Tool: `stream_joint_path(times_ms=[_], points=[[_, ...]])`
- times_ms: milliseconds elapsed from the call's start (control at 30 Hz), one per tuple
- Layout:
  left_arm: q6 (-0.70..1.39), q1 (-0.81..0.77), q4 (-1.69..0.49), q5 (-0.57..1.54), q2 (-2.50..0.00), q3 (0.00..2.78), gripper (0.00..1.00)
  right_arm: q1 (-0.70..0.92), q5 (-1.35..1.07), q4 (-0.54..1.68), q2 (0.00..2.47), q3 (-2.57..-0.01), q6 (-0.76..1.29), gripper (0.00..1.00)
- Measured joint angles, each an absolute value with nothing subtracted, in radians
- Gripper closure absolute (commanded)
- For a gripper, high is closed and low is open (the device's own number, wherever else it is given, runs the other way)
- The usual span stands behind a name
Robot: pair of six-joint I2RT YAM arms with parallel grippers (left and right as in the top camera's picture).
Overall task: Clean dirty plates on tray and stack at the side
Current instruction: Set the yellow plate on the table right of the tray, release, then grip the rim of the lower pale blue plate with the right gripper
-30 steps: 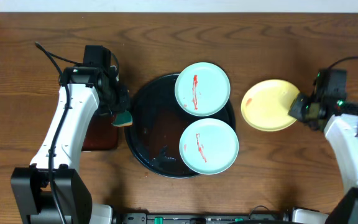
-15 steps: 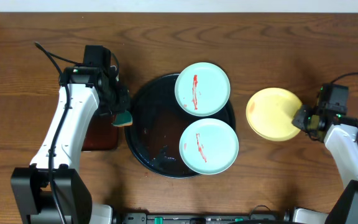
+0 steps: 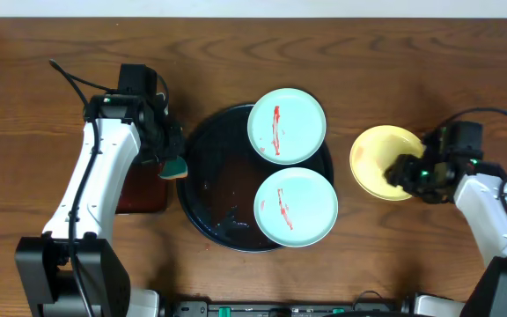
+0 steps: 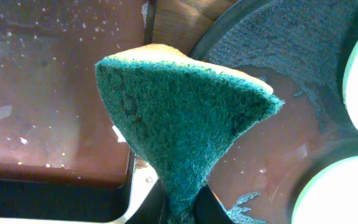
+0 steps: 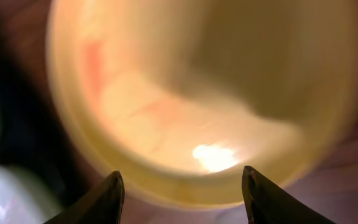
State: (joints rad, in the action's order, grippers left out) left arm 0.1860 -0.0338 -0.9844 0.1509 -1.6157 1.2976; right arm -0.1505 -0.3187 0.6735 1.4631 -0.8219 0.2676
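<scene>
The yellow plate (image 3: 377,160) lies on the table to the right of the round black tray (image 3: 202,176). My right gripper (image 3: 405,173) is open over the plate. In the right wrist view the plate (image 5: 197,93) fills the frame, blurred, and the gripper (image 5: 182,186) stands wide with both fingertips clear of the rim. Two mint plates with red streaks (image 3: 286,125) (image 3: 295,207) rest on the tray's right half. My left gripper (image 3: 169,160) is shut on a green sponge (image 4: 179,112) at the tray's left rim (image 4: 278,50).
A dark rectangular tray (image 3: 139,189) lies left of the round one, under my left arm, and its wet surface (image 4: 55,93) shows beside the sponge. The round tray's left half is wet with foam traces. Bare wooden table surrounds everything.
My right gripper has opened and let go of the yellow plate, which moved slightly right and now lies on the table. The left arm and sponge have not moved.
</scene>
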Motion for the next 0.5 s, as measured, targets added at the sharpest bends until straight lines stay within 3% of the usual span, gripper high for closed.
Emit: stream_joint_path(times_ms=[267, 500], points=[[0.186, -0.034, -0.985, 0.151, -1.616, 1.298, 0.93, 0.082, -0.386, 0.728, 1.463, -0.823, 0.225, 0.39], [0.186, -0.034, -0.985, 0.151, -1.616, 1.298, 0.93, 0.188, -0.367, 0.719, 1.463, -0.823, 0.222, 0.43]])
